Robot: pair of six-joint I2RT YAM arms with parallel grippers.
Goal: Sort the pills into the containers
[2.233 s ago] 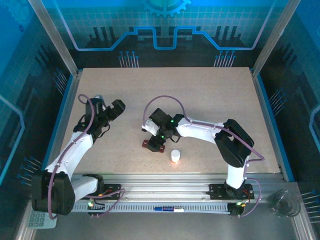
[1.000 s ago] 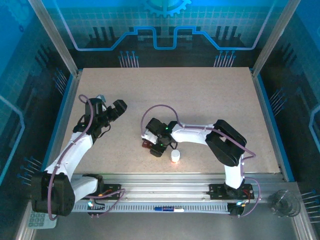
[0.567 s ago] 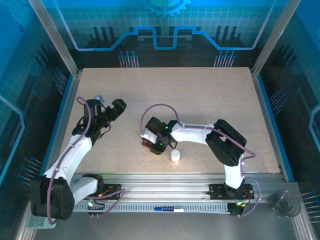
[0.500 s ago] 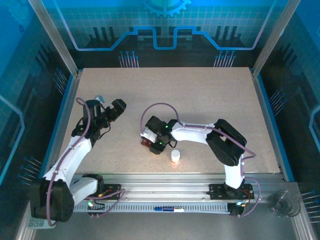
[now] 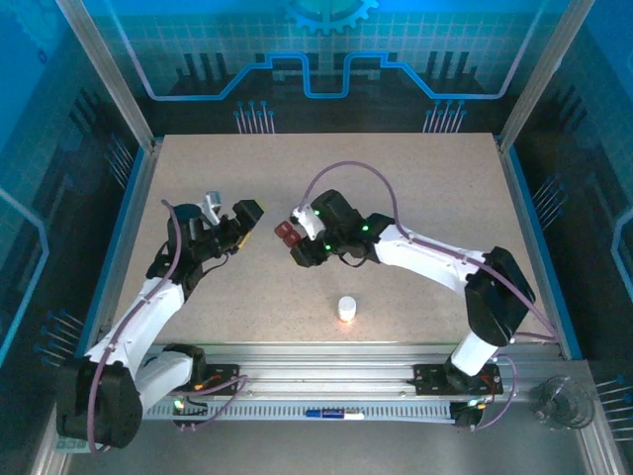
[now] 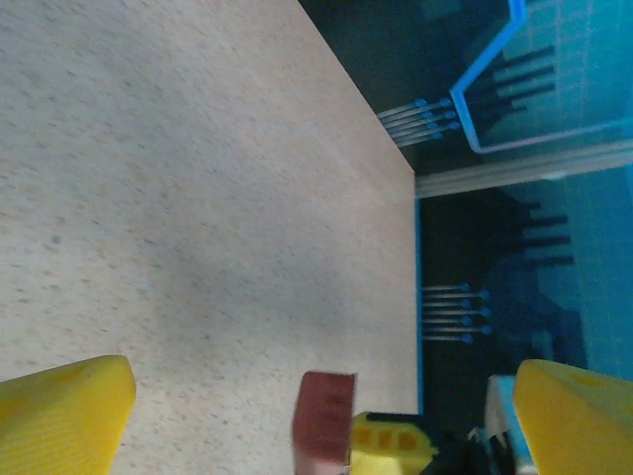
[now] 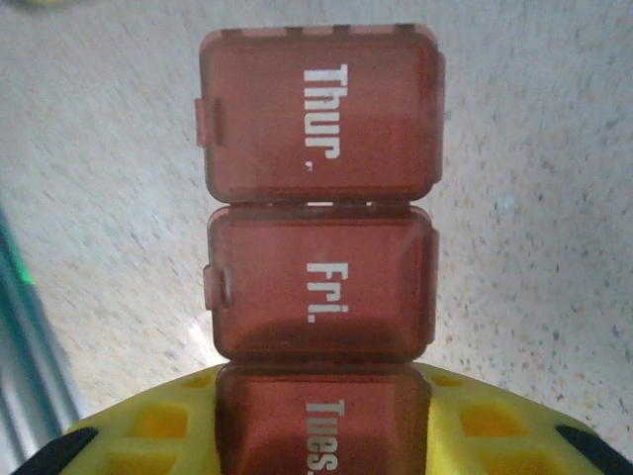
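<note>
The containers (image 5: 288,235) form a dark reddish-brown strip of lidded compartments marked Thur, Fri and Tues (image 7: 321,198). My right gripper (image 5: 303,248) is shut on the Tues end (image 7: 321,435) and holds the strip off the table, lids closed. The strip's free end points at my left gripper (image 5: 247,220), which stands open a short way to its left. In the left wrist view that end (image 6: 324,421) sits between the spread yellow fingers (image 6: 61,411), touching neither. The pills are out of view.
A small white bottle (image 5: 346,308) with an orange glow at its base stands on the speckled table (image 5: 396,178) near the front edge, below the right arm. Aluminium posts and blue walls close in the table's sides.
My right gripper closed on the strip near the front of the table, lifted it, and carried it back. The left gripper swung slightly right, staying open.
</note>
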